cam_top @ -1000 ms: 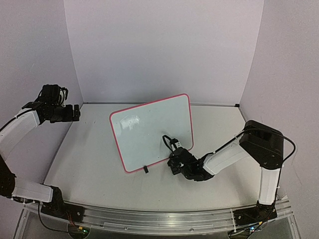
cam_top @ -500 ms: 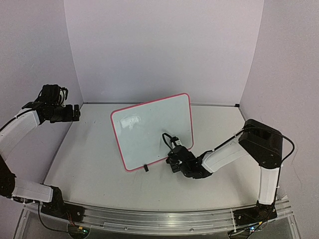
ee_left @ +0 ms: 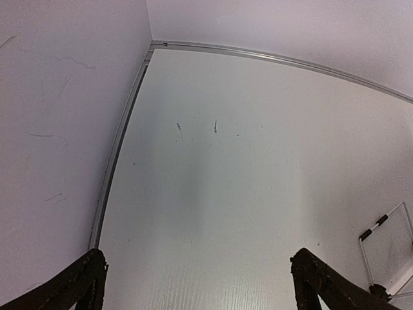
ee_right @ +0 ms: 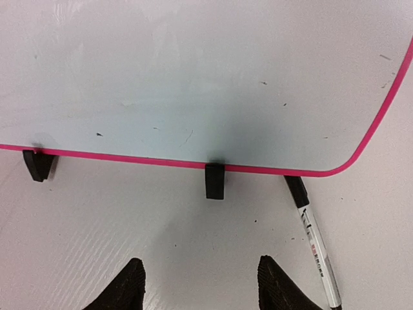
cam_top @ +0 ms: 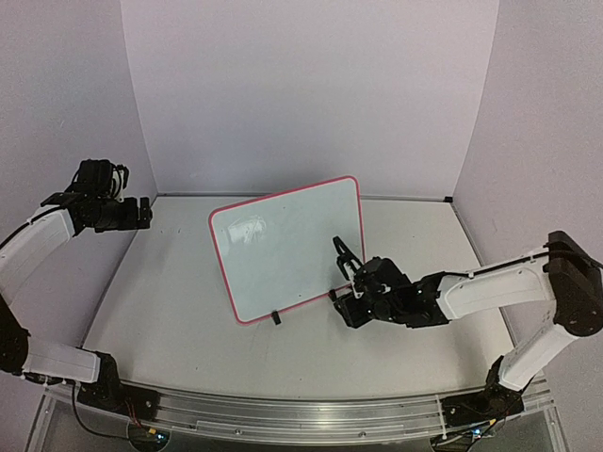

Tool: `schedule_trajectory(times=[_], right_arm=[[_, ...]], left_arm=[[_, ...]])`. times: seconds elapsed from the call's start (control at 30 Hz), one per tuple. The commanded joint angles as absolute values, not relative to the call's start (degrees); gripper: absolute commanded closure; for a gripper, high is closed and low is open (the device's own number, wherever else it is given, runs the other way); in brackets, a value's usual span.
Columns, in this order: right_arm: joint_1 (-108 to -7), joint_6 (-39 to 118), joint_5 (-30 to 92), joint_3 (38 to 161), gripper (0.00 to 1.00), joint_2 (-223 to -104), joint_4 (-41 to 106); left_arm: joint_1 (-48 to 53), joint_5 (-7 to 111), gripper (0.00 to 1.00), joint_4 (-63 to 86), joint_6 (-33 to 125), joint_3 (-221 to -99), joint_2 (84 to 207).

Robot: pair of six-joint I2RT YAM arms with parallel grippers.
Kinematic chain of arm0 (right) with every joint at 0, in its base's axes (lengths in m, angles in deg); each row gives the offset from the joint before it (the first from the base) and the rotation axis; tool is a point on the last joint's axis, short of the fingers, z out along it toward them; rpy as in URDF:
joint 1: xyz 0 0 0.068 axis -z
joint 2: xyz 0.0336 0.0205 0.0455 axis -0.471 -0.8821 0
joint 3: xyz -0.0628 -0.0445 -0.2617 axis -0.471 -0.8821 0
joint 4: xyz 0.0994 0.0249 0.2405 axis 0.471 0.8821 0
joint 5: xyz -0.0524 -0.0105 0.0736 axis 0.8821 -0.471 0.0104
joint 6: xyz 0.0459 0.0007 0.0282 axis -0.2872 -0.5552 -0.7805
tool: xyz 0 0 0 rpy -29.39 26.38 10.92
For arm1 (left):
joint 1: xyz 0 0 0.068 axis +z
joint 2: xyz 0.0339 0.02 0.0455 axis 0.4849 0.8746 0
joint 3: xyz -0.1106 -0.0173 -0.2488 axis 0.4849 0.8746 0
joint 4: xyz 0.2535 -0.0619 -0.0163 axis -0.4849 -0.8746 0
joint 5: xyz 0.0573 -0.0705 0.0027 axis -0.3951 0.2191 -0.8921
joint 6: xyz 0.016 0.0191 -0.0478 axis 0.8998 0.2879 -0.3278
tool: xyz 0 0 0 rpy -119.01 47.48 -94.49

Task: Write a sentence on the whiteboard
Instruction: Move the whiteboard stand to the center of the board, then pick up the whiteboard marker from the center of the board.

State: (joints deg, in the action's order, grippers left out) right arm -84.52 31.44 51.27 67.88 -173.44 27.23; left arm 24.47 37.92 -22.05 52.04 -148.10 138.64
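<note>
We see pale lilac walls [cam_top: 311,85] round a white table [cam_top: 170,311] w/ faint scuffs. The whiteboard [cam_top: 283,250] stands mid-table on black clip feet [ee_right: 215,181]. Our right gripper [ee_right: 200,284] sits low in front, fingers parted, empty; left gripper [ee_left: 200,278], far left, spread wide, empty. Marker [ee_right: 314,248] lies by board's corner.

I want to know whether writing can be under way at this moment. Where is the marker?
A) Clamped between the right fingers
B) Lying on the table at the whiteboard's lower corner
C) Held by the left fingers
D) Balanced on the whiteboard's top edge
B: the right wrist view shows the marker lying flat on the table by the whiteboard's rounded corner, with the right fingers spread apart and empty.
</note>
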Motion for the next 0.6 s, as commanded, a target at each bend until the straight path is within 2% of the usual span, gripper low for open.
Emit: schedule_trajectory(times=[0.0,0.27,0.57], right_arm=[[-80.9,31.9,46.0,70.0,0.48,-169.2,41.2],[-66.7,32.5,29.8,71.7,0.51,-170.3,46.1],[-63.4,35.1,31.7,74.7,0.55,-175.0,50.3]], left_arm=[[24.7,38.7,0.0,-21.1,52.1,-148.9,136.7],[24.7,38.9,0.01,-21.1,52.1,-148.7,136.1],[24.7,38.9,0.01,-21.1,52.1,-148.7,136.0]])
